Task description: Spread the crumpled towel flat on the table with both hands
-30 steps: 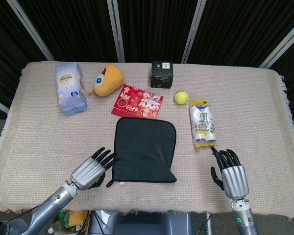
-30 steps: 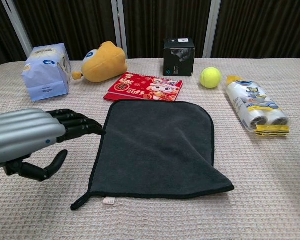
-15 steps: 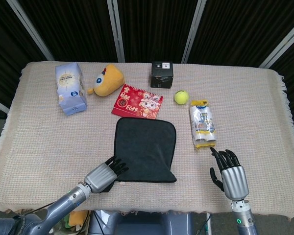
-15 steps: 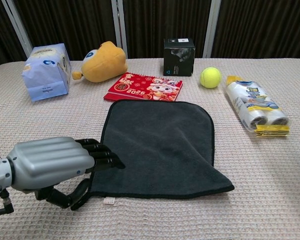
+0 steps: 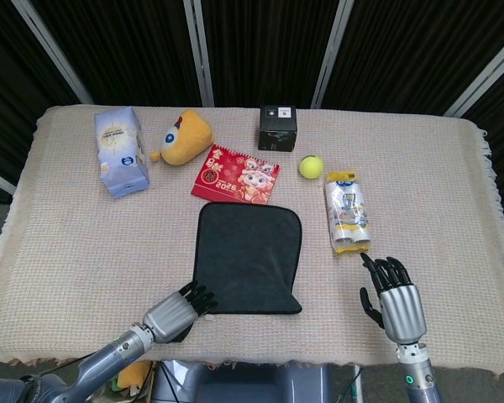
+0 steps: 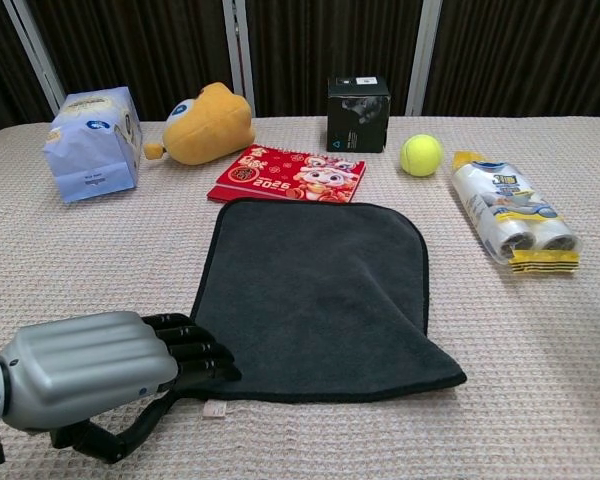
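Closing stage of the spreading, by the look of it. Dark grey towel (image 6: 315,290) lying near-flat at centre table, just below the red 2026 booklet (image 5: 235,174). Left hand (image 6: 90,368) down at the near-left corner, fingers curled onto the hem by the small white tag; whether actually pinching cloth, cannot tell. Right hand (image 5: 392,295) hovering well clear on the right, fingers slightly apart, holding nothing.

Next, probably: drawing that corner outward and bringing the right hand to the near-right corner, which juts out past the right edge.

Soft plush pile, black-stitched rounded border. Beneath, a beige waffle-weave tablecloth (image 5: 76,243), grippy-looking.
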Motion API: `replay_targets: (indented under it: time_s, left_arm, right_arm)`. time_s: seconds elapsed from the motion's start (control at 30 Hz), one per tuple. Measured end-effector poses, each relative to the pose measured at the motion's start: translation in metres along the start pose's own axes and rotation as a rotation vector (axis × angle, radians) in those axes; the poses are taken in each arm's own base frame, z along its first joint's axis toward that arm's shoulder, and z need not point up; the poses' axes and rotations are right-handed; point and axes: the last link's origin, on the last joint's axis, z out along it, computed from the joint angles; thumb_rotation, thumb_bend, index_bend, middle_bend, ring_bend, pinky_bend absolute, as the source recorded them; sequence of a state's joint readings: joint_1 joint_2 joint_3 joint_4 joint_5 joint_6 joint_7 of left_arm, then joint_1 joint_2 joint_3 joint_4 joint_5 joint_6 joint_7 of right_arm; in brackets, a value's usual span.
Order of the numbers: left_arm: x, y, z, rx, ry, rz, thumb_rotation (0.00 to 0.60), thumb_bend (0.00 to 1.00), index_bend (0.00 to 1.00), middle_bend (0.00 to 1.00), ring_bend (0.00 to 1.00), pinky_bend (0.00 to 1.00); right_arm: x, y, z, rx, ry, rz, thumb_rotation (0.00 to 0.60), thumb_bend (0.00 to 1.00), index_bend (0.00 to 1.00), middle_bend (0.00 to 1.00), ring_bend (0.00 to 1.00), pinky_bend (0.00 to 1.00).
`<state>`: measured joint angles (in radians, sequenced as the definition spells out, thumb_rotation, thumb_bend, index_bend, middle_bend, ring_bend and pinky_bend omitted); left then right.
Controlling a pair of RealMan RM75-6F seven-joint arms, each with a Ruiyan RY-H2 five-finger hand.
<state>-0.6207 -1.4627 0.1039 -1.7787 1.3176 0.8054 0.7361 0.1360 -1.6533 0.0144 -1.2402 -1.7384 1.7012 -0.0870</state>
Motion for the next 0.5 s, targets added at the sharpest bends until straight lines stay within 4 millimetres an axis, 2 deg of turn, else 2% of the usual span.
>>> replay_targets:
  time_s: [0.5]
  left_arm:
    - [-0.007,-0.007,-0.021,0.008,-0.001,0.001,0.600,0.78,0.06,0.05,0.00,0.00]
  right_arm:
    - [0.000,-0.001,0.000,-0.003,-0.003,0.005,0.600,0.53,0.12,0.34,0.27,0.22]
